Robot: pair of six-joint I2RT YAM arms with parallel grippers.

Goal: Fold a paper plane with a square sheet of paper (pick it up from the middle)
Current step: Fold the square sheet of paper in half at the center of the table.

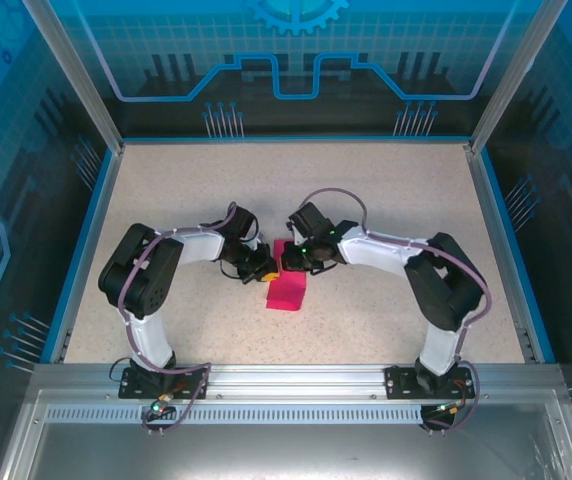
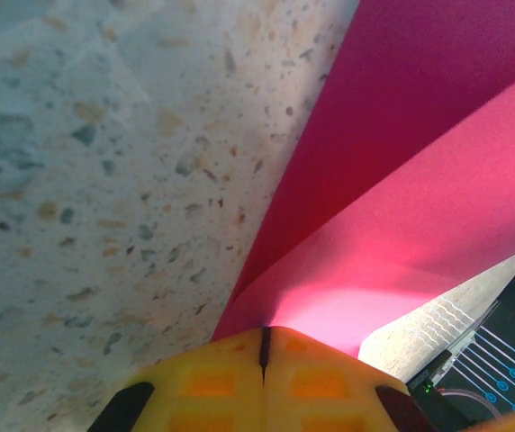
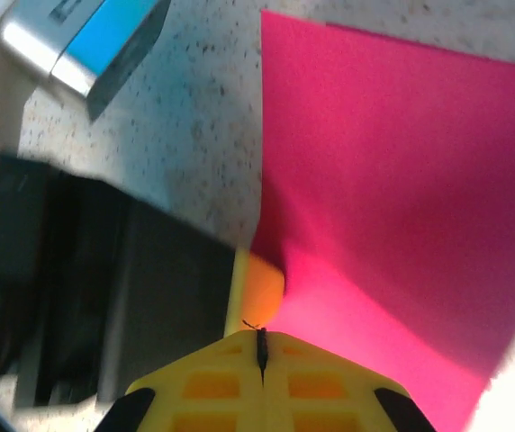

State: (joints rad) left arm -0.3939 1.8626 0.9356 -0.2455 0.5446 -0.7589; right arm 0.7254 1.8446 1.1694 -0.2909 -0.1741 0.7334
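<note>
The square sheet of paper (image 1: 288, 292) is magenta-pink and lies folded over on the speckled table (image 1: 396, 210), near the middle. My left gripper (image 1: 264, 266) and right gripper (image 1: 288, 262) meet tip to tip near the middle of its length. In the left wrist view the paper (image 2: 402, 180) rises in two layers that run together at my left gripper (image 2: 265, 335), whose yellow jaws are shut on it. In the right wrist view my right gripper (image 3: 260, 335) is shut, with the paper (image 3: 402, 180) passing just beside its tips. Whether it pinches the paper I cannot tell. The left gripper's fingertip (image 3: 264, 283) sits right ahead of it.
A blue-edged wall (image 1: 86, 230) and aluminium posts (image 1: 71, 70) fence the table on all sides. The left arm's black body (image 3: 104, 297) stands close to the right gripper, and a dark part of the right arm (image 2: 474, 378) shows beside the left gripper.
</note>
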